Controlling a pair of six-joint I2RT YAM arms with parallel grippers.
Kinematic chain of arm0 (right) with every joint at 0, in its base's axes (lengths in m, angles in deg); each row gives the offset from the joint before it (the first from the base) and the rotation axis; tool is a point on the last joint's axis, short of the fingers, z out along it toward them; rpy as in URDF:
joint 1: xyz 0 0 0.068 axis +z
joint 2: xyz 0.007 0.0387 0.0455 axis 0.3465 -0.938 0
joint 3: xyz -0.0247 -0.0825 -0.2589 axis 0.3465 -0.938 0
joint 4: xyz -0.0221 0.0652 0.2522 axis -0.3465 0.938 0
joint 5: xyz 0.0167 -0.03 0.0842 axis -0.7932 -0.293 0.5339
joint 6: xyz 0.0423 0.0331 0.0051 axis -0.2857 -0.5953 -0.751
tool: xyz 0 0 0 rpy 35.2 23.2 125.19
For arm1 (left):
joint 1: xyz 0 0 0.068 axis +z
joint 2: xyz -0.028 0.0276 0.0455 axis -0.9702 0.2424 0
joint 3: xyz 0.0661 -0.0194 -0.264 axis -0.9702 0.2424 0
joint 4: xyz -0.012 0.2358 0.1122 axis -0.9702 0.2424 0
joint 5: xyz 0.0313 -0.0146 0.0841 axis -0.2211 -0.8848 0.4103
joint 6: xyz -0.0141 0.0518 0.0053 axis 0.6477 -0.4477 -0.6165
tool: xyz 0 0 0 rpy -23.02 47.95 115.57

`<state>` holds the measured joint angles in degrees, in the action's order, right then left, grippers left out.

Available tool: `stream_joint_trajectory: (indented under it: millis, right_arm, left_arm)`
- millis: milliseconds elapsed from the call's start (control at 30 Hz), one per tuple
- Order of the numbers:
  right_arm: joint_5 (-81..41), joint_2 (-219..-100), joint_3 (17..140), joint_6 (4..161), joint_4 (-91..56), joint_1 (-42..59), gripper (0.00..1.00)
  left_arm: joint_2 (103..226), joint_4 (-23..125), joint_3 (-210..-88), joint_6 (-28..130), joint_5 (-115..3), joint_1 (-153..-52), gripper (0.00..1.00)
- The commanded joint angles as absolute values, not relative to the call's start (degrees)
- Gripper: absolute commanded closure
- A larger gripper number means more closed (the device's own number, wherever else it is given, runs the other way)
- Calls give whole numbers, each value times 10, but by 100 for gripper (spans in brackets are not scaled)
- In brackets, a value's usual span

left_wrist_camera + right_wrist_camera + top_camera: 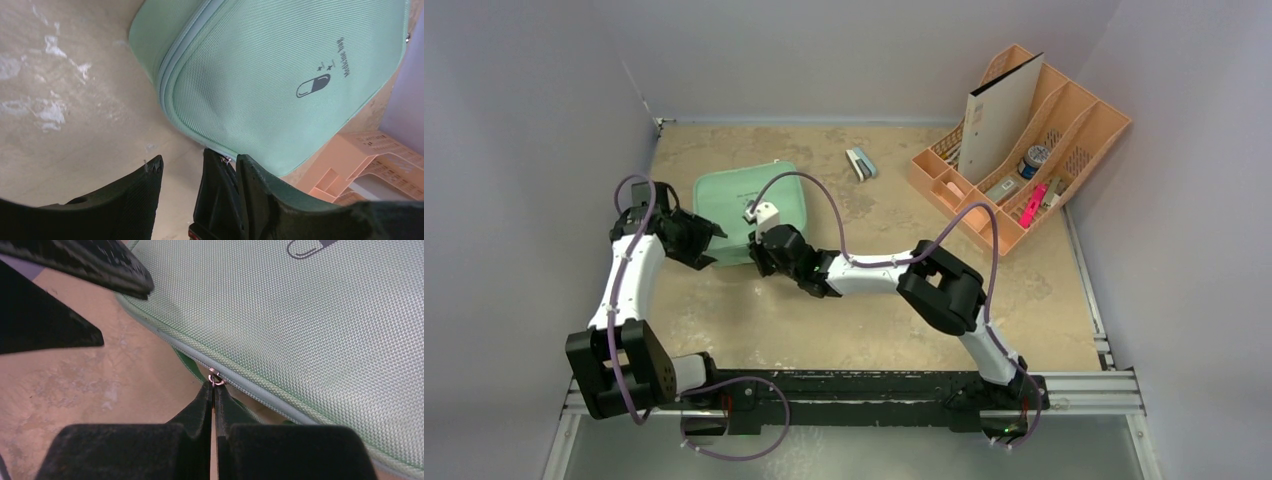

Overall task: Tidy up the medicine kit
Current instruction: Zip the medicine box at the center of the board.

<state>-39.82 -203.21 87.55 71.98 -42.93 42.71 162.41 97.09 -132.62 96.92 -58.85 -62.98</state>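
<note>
Seemingly pinching the zipper pull [215, 378] of the medicine kit [742, 198], the right tool [214, 392] is closed, the left tool [709, 240] open.

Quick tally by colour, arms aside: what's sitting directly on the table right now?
Mint-green: 1, the medicine kit
Peach-orange: 1, the slotted desk organizer, counted as one with its contents
Blue and white: 1, a small loose item, too small to identify
Total: 3

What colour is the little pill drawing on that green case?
The pill drawing is dark grey, half filled, half outlined; clearest in the left wrist view.
</note>
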Motion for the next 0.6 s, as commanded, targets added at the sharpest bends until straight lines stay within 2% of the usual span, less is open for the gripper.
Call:
stream_joint_trajectory:
  millis: [0, 167, 567]
  right_arm:
    - [-383, -2033, 912, 698, -435, 444, 100]
    - [-393, -2039, 915, 698, -434, 455, 100]
    - [-388, -2040, 888, 706, -431, 456, 100]
  left_arm:
    - [1590, 965, -1293, 1035, -617, -627, 47]
    - [1610, 985, -1295, 1035, -608, -627, 46]
    - [1642, 923, -1280, 1052, -596, -625, 43]
